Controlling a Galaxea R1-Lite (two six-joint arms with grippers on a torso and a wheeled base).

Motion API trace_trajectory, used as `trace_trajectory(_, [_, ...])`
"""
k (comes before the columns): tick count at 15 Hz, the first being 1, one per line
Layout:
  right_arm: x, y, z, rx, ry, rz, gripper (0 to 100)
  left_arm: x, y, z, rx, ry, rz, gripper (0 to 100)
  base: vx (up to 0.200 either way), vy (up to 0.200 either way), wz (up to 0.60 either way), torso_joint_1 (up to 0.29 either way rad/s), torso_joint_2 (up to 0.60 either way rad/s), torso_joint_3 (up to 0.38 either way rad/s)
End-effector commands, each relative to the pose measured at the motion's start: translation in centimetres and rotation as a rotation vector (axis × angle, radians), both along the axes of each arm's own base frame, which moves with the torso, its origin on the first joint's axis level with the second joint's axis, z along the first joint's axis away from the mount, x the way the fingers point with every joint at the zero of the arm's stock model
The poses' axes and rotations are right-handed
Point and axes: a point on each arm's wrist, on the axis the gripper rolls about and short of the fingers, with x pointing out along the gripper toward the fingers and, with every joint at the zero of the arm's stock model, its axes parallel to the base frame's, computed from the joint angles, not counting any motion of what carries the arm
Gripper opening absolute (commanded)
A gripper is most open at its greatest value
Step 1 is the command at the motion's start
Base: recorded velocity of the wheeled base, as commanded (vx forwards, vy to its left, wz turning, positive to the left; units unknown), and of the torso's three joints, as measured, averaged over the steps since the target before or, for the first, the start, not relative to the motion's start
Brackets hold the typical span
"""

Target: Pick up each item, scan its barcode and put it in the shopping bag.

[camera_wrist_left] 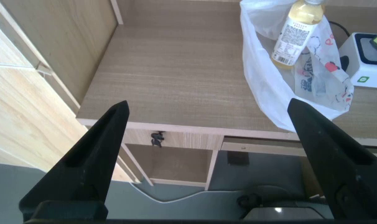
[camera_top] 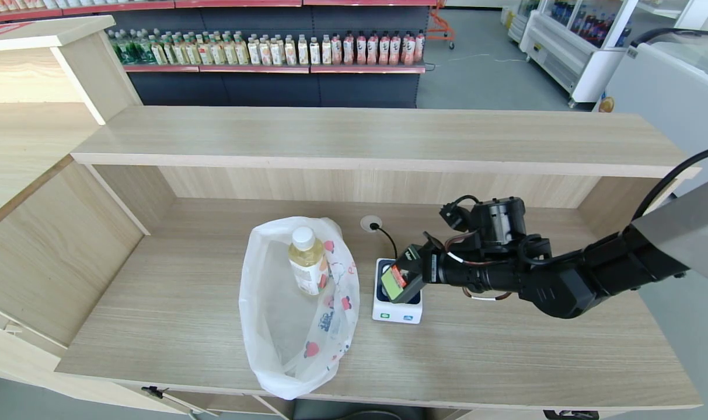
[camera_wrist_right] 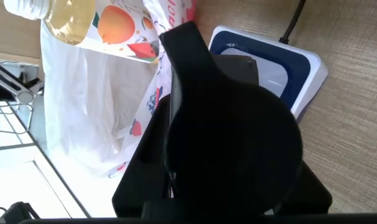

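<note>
A thin, crinkled white shopping bag point(camera_top: 298, 326) with fruit prints lies open on the woodgrain counter point(camera_top: 173, 303). A clear, white-capped bottle point(camera_top: 307, 262) stands inside it. At the bag's 3 o'clock sits a boxy white scanner point(camera_top: 396, 314). The right gripper point(camera_top: 409, 274), its arm stretched level, pinches a thick dark carton with a green-and-red face point(camera_top: 394, 287) just above the scanner. The left gripper's point(camera_wrist_left: 207, 102) 2 fingers are spread wide.

The desk point(camera_top: 505, 361) looks matt wood-grain; shopping bag point(camera_top: 272, 338) thin, crinkled translucent plastic; bottle point(camera_top: 307, 265) clear glossy plastic; scanner point(camera_top: 396, 315) smooth white plastic; green-faced carton point(camera_top: 396, 287) smooth-faced.
</note>
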Motion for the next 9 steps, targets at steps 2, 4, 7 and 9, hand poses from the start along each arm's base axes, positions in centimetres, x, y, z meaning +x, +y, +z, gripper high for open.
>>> trace_trajectory(2, [0.3, 0.5, -0.6, -0.005, 0.009, 0.008, 0, 0.0, 0.0, 0.0, 0.0, -0.001, 0.0, 100, 0.0, 0.0, 0.0, 0.0, 0.0, 0.0])
trace_trajectory(4, [0.2, 1.0, -0.9, -0.009, 0.012, 0.018, 0, 0.0, 0.0, 0.0, 0.0, -0.001, 0.0, 100, 0.0, 0.0, 0.0, 0.0, 0.0, 0.0])
trace_trajectory(7, [0.6, 1.2, -0.9, -0.008, 0.005, 0.012, 0, 0.0, 0.0, 0.0, 0.0, 0.0, 0.0, 100, 0.0, 0.0, 0.0, 0.0, 0.0, 0.0])
trace_trajectory(9, [1.1, 1.2, -1.9, -0.047, -0.005, -0.007, 0, 0.0, 0.0, 0.0, 0.0, -0.001, 0.0, 100, 0.0, 0.0, 0.0, 0.0, 0.0, 0.0])
